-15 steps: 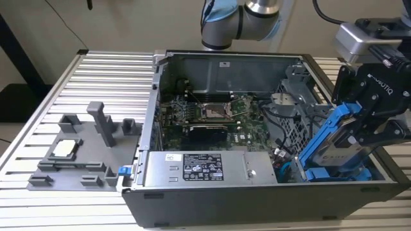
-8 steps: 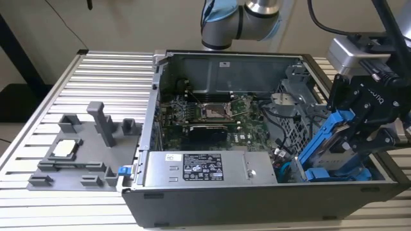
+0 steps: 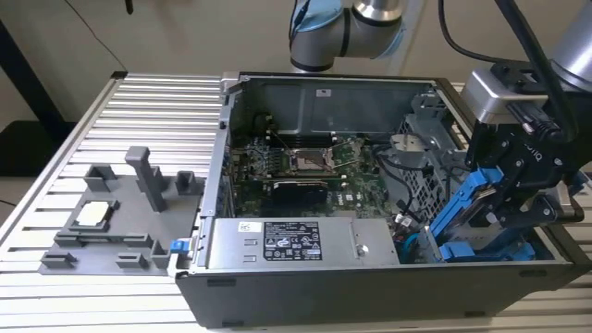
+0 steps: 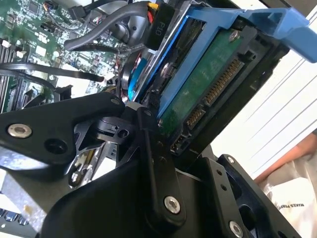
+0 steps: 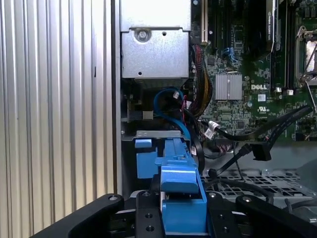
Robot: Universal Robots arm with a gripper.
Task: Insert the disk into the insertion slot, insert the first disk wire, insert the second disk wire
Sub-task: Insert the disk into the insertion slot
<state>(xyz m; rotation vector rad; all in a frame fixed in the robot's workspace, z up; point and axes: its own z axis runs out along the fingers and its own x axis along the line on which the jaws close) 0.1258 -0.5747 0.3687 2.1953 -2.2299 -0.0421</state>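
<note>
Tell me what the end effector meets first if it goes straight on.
Probably the slot: the end effector holds the disk pointed at its mouth, though depth is unclear.

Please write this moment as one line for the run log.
gripper: shut on disk | disk: tilted, lower end at slot, not seated | connector: bare, no wire
</note>
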